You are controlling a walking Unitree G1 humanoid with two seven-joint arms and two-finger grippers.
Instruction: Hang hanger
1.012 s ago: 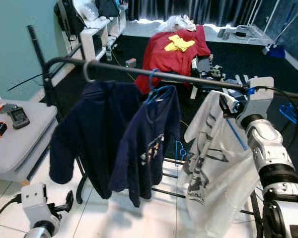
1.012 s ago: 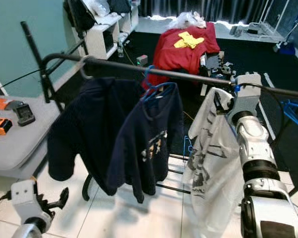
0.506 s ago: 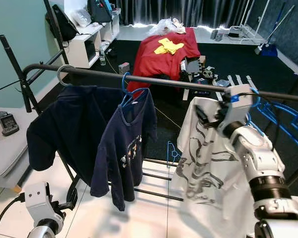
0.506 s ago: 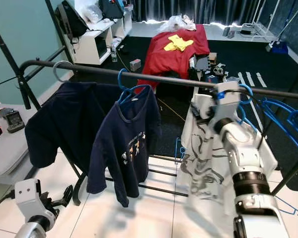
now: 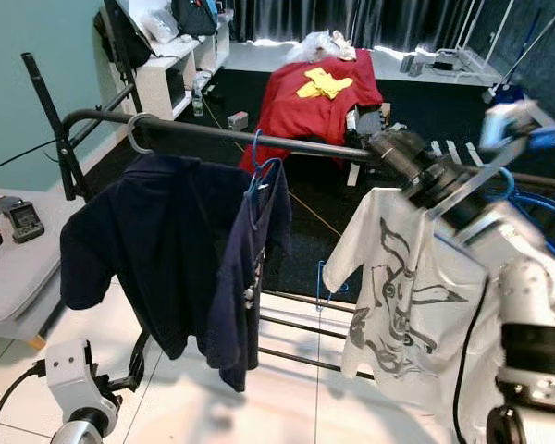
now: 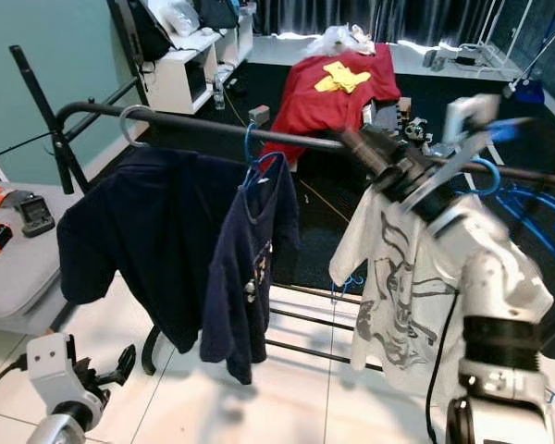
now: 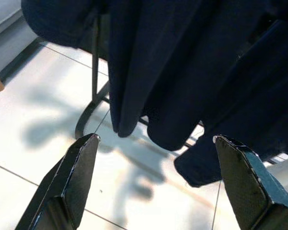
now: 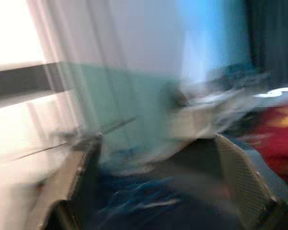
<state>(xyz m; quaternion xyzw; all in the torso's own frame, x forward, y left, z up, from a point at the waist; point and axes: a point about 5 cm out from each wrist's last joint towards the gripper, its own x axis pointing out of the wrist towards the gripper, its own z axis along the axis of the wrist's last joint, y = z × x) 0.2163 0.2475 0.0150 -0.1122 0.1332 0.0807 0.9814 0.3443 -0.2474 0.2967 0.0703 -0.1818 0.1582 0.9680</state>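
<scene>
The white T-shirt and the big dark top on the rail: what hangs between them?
A navy T-shirt on a blue hanger, seen in both eye views.

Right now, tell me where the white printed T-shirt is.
The white printed T-shirt hangs at the rail's right end in the head views, beside the small navy shirt, under the raised right arm.
</scene>
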